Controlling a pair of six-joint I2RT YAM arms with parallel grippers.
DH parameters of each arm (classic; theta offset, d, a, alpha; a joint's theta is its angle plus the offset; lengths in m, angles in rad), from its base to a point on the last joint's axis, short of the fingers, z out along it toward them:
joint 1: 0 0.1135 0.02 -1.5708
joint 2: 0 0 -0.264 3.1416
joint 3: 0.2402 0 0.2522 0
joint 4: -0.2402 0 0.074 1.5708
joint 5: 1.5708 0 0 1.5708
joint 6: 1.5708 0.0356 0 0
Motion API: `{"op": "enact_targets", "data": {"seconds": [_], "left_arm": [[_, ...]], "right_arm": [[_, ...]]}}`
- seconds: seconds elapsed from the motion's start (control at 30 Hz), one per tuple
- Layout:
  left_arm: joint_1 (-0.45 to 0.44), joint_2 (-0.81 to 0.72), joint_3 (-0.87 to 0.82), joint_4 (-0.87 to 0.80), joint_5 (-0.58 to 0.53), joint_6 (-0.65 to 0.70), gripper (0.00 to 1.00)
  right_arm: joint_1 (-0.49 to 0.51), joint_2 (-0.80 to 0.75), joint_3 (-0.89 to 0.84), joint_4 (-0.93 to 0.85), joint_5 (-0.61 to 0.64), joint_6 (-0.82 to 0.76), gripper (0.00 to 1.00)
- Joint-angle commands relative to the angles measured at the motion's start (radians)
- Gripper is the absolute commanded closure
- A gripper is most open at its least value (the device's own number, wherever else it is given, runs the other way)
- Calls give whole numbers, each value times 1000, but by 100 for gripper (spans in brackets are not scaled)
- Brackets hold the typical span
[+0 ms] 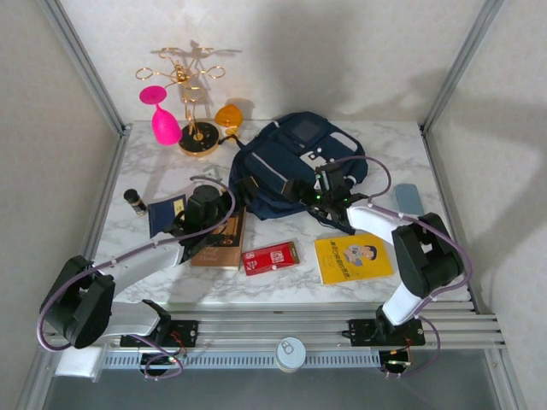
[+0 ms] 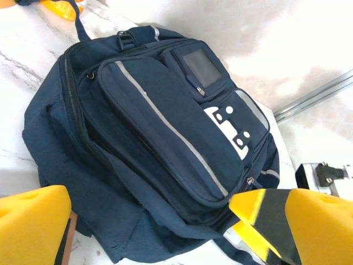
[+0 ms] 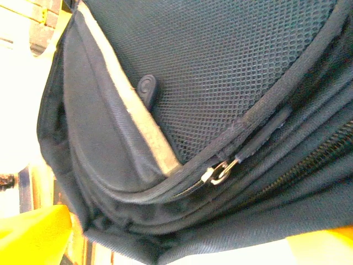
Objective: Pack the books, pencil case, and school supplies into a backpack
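The navy backpack [image 1: 291,158] lies flat at the back middle of the table, front pockets up. My left gripper [image 1: 229,203] is open at its near left edge, and its yellow fingers [image 2: 33,226] straddle the bag's lower corner [image 2: 165,138] with nothing held. At the bag's near right side my right gripper [image 1: 318,193] is open too, close against the fabric by a metal zipper pull [image 3: 220,172]. The brown book [image 1: 224,241], the red box [image 1: 270,257] and the yellow book [image 1: 352,257] lie in a row near the front. The navy booklet [image 1: 166,214] lies left, the grey-blue pencil case [image 1: 405,199] right.
A short black cylinder [image 1: 134,202] lies at the left beside the booklet. A gold rack [image 1: 190,94] with a pink glass [image 1: 161,120] and an orange glass [image 1: 227,115] stands at the back left. Metal frame posts border both sides of the table.
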Motion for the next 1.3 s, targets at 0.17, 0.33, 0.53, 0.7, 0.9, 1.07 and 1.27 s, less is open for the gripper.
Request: {"op": "enact_targets", "data": {"seconds": [0.17, 0.33, 0.53, 0.7, 0.9, 1.07, 1.27], "left_arm": [[-75, 109, 94, -28, 29, -46, 1], [-159, 247, 117, 93, 59, -121, 1], [-217, 388, 173, 167, 74, -166, 1], [-220, 477, 236, 146, 61, -143, 1], [-219, 561, 286, 145, 39, -100, 1], [-219, 572, 341, 104, 23, -51, 1], [-206, 608, 382, 63, 2, -16, 1]], "right_arm": [[-206, -238, -99, -169, 27, -51, 1], [-323, -153, -107, -119, -50, -50, 1], [-329, 19, -31, -3, -127, -26, 4], [-330, 142, 19, 47, -136, -13, 14], [-331, 209, 47, 167, -197, 5, 28], [-346, 210, 48, 194, -235, 28, 60], [-356, 81, -13, 192, -224, 22, 88]]}}
